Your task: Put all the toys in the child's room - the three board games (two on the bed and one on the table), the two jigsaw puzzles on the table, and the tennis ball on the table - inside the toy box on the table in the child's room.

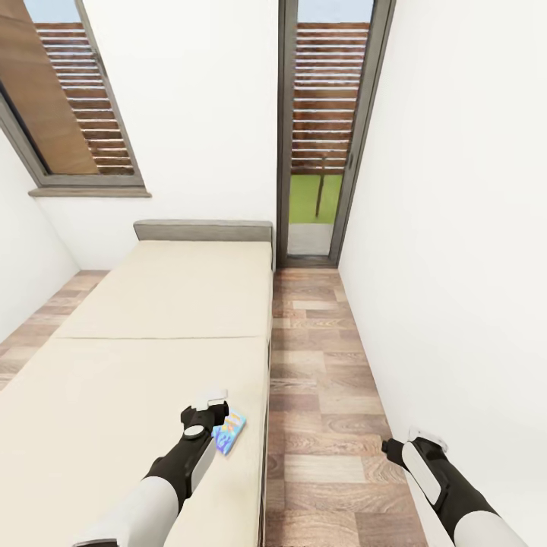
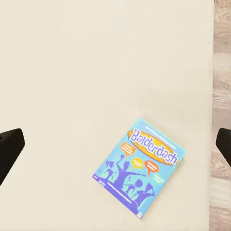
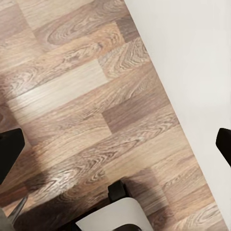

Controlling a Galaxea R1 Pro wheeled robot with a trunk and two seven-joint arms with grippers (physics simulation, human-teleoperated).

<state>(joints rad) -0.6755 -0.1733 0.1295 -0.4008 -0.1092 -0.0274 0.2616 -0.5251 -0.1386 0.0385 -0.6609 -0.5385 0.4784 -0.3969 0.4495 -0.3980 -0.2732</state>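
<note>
A small blue board game with a "Balderdash" cover lies flat on the beige mattress of the bed, close to the bed's right edge. My left gripper hovers above the mattress just left of the box, apart from it. It is open: in the left wrist view its dark fingertips stand wide apart with the box below and between them. My right gripper hangs open over the wooden floor beside the bed, with nothing between its fingers.
A strip of wood floor runs between the bed and the white wall on the right. A glass door stands at the far end and a window at the left. Part of my white body shows over the floor.
</note>
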